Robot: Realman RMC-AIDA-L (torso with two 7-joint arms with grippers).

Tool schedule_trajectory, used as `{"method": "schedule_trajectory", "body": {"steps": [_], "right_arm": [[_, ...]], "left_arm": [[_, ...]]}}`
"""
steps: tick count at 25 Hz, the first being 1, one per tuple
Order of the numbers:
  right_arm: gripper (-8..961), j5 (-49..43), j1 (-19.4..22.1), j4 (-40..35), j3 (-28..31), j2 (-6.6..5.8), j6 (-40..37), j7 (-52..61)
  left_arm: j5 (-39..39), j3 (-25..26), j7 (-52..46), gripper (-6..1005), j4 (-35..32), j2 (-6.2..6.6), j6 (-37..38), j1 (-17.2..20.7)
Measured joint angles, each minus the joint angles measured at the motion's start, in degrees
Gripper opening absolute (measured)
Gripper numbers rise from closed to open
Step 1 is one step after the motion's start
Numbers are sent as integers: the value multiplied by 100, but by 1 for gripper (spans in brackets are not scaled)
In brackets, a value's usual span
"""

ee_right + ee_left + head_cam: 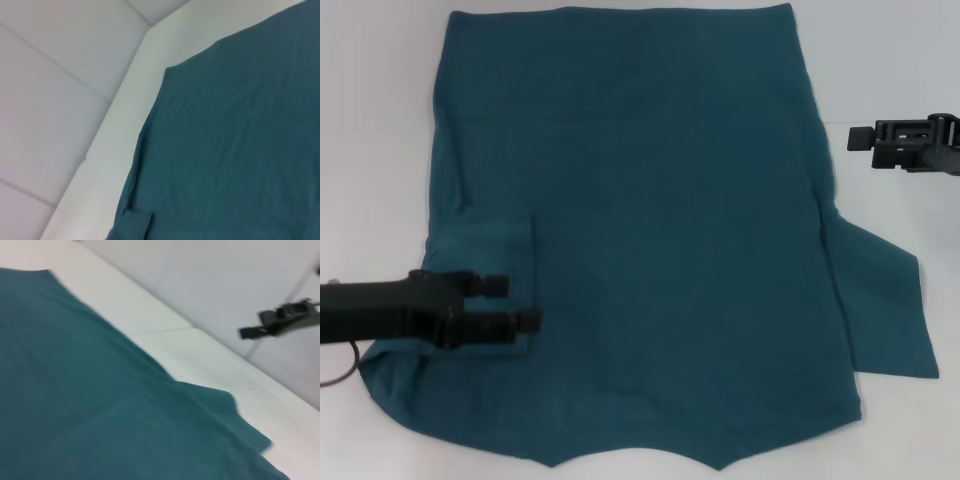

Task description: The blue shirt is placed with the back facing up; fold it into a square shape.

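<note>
The large teal-blue cotton shirt (650,230) lies flat on the white table (370,120). The left gripper (520,305), jaws wide apart, sits over its folded-in left sleeve; the right gripper (860,137) hovers beside the hem.

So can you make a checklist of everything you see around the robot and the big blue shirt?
Surface: white table, bare around the cloth.
Job's things: blue shirt spread flat, plain side up; left sleeve folded in over the body, right sleeve still out.
Clutter: nothing seen.
Grippers: left gripper over the folded sleeve; right gripper off the shirt's right edge.
Cables: thin loop under the left arm.
Surroundings: pale panelled wall.
</note>
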State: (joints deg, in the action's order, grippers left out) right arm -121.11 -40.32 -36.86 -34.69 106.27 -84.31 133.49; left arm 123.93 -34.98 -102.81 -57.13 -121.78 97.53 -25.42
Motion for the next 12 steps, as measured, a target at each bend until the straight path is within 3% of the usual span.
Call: {"method": "schedule_trajectory", "body": {"steps": [6,12], "right_arm": [[774,-263,42,-173,-169,-83,-390,52],[774,-1263,178,-622,-37,-161,-886,725]], "left_arm": [[-26,37,7,846,35,-16,154,28],[-66,253,-606,847,60,-19,-148,-8]]}}
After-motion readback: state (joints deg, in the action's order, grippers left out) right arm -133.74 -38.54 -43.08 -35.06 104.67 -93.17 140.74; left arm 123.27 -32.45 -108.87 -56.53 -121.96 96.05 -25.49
